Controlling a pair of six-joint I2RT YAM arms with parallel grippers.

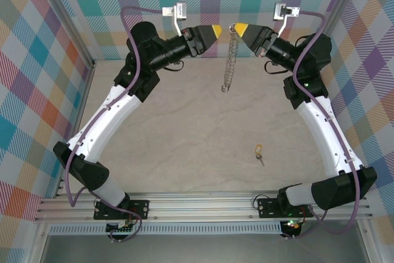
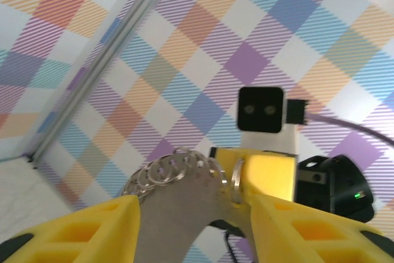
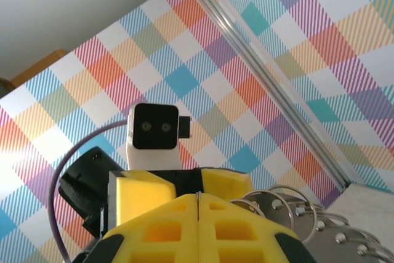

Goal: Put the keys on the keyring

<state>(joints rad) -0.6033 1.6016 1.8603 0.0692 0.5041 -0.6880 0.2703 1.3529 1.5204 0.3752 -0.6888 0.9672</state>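
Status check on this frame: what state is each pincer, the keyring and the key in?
left pincer: open, raised near the keyring's top, gripping nothing.
right pincer: shut on the keyring's top.
keyring: hanging limp from the right pincer, above the table.
key: lying flat on the table, not on the keyring.

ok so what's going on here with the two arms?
The right pincer is shut on the top of the keyring, which dangles above the far side of the table. The left pincer is open, facing it across a small gap and holding nothing. The key lies on the table nearer the right arm's base, not yet on the ring.
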